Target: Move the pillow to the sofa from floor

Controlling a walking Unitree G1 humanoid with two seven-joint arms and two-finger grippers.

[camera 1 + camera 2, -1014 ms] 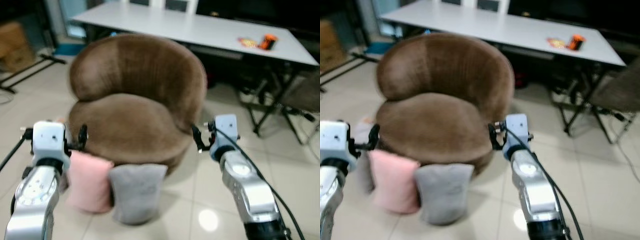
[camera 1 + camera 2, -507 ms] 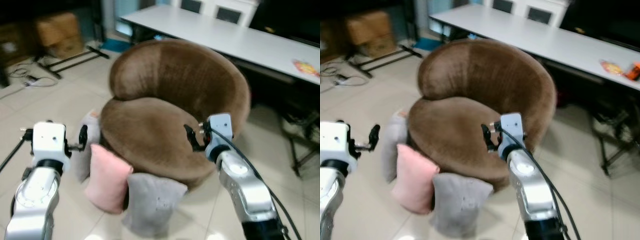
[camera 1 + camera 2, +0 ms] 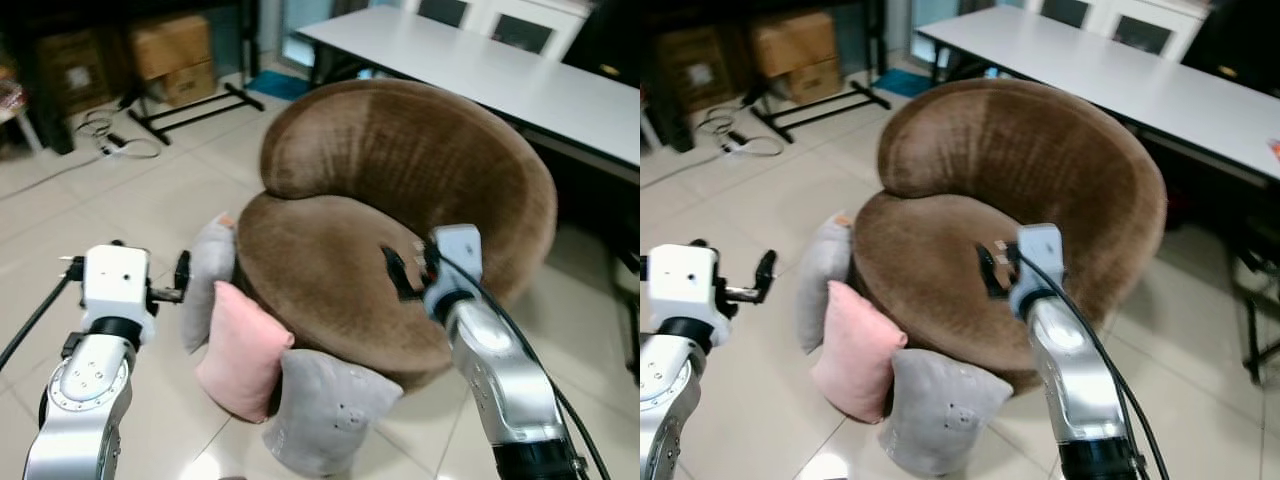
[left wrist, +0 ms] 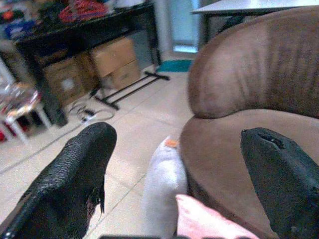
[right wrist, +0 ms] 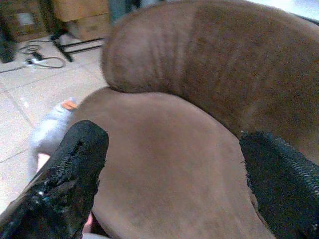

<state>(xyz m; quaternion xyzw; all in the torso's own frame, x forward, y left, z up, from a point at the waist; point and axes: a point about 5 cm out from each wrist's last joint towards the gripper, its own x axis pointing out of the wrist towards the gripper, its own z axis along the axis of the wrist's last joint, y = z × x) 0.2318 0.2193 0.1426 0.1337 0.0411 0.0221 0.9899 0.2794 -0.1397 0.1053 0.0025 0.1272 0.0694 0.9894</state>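
Left wrist view, pink pillow (image 4: 209,221) below open left tool (image 4: 179,164)

This is a room in a home: a round brown sofa chair (image 3: 400,240) stands on a tiled floor (image 3: 130,220), behind it a long white table (image 3: 520,75), with cardboard boxes (image 3: 175,55).

Pale glossy floor tiles (image 3: 120,215) fill the lower left of the frame. A long white table (image 3: 520,75) runs across the upper right. Cardboard boxes (image 3: 170,55) sit at the upper left beside a black metal stand (image 3: 195,105) and loose cables (image 3: 100,130).
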